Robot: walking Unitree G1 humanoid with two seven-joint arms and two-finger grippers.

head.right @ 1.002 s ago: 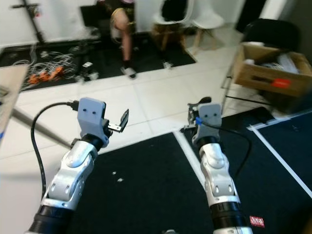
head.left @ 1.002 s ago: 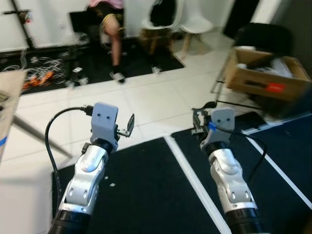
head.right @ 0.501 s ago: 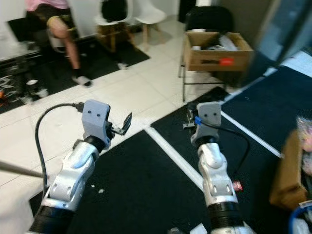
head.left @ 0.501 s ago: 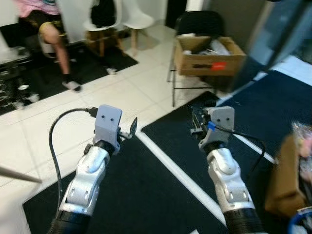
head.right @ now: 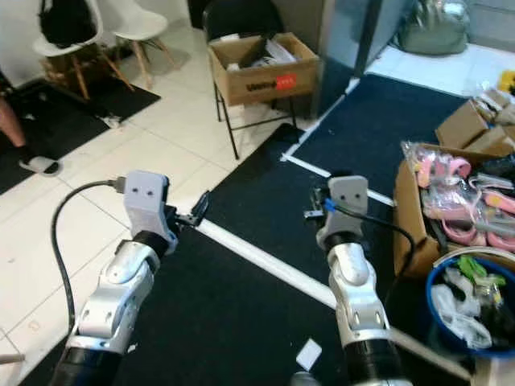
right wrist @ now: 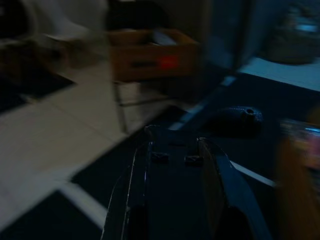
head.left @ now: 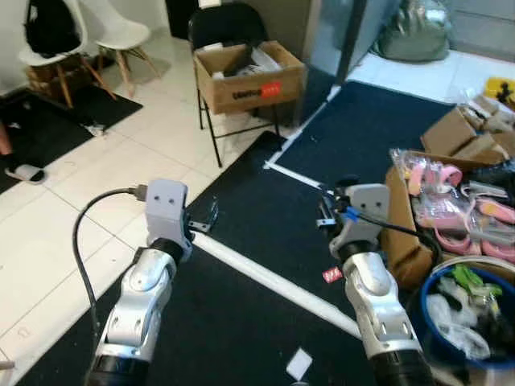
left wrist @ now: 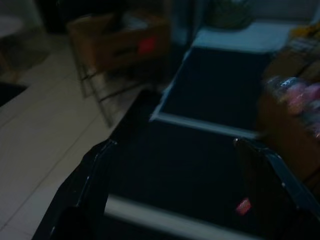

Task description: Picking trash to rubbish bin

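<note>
Here the left gripper (head.left: pixel 211 218) hovered with fingers spread, the right gripper (head.right: pixel 315 206) pressed together, the left empty, the right holding a black object. A red wrapper (head.left: pixel 331 275) lay on black mat near the blue bin (head.left: pixel 438 338); the left wrist view caught it too.

two white chairs (head.left: pixel 88 36), one blue bin (head.left: pixel 451 338).
</note>
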